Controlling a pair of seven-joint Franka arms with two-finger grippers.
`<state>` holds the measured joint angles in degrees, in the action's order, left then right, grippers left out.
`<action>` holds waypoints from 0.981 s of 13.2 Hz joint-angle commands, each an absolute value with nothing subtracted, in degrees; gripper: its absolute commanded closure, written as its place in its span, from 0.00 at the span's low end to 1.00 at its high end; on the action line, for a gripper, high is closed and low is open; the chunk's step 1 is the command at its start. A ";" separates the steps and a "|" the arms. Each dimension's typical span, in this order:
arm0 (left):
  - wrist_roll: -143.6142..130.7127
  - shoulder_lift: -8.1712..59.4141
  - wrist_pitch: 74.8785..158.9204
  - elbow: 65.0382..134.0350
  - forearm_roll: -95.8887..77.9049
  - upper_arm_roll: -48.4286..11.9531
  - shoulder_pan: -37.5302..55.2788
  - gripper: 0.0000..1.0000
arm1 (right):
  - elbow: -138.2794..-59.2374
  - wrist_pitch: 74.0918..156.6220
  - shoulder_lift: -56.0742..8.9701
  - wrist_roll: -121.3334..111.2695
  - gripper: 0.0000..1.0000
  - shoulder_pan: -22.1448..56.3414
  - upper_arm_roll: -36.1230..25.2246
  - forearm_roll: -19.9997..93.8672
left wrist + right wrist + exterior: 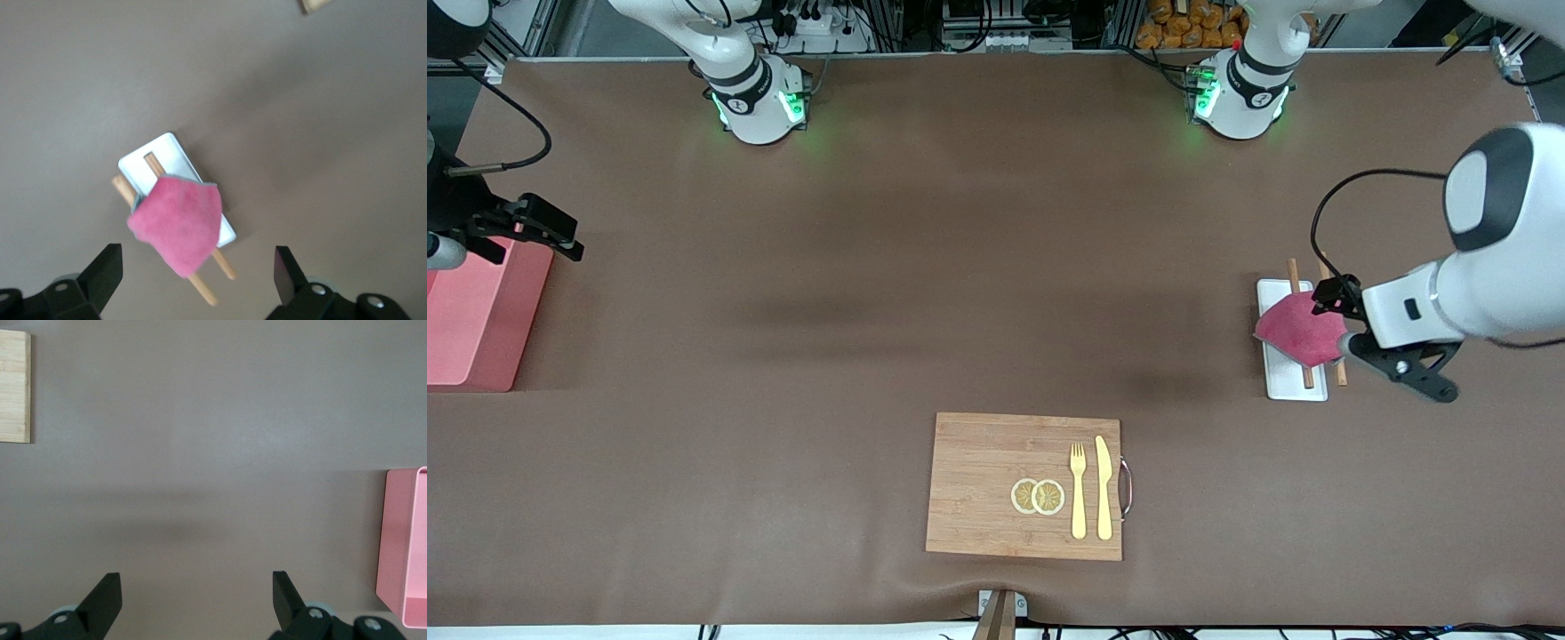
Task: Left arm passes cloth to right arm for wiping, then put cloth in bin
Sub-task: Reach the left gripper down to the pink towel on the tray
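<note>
The raspberry-pink cloth [1298, 331] lies folded on a flat white tray [1295, 380] with two wooden sticks, toward the left arm's end of the table. My left gripper [1343, 318] hangs in the air beside the cloth, open and empty. In the left wrist view the cloth [179, 223] shows just ahead of the open gripper [197, 263], apart from both fingers. The salmon-pink bin [476, 311] stands at the right arm's end. My right gripper [543, 233] is over the bin's edge, open and empty [197, 587]; the bin's wall [399, 547] shows in the right wrist view.
A wooden cutting board [983, 484] with a yellow fork [1078, 489], a knife [1104, 487] and two lemon slices [1038, 496] lies near the front camera at the table's middle. The board's edge [13, 387] shows in the right wrist view.
</note>
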<state>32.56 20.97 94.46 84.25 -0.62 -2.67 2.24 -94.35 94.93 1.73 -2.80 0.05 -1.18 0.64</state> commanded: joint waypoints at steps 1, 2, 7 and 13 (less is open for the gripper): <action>46.79 26.87 98.77 82.62 -1.76 -2.99 1.58 0.00 | -93.60 94.22 1.15 -2.02 0.00 0.17 -1.14 0.62; 51.63 28.90 99.92 82.53 -1.67 -2.99 1.50 0.00 | -93.60 94.13 1.14 -1.93 0.00 0.35 -1.14 0.62; 60.38 33.65 104.59 82.53 -0.71 -2.81 1.93 0.00 | -93.78 94.13 0.88 -1.93 0.00 -0.26 -1.14 0.62; 56.10 35.33 100.13 83.58 3.43 -2.81 1.32 0.00 | -93.60 94.22 -0.26 0.18 0.00 0.44 -1.06 0.62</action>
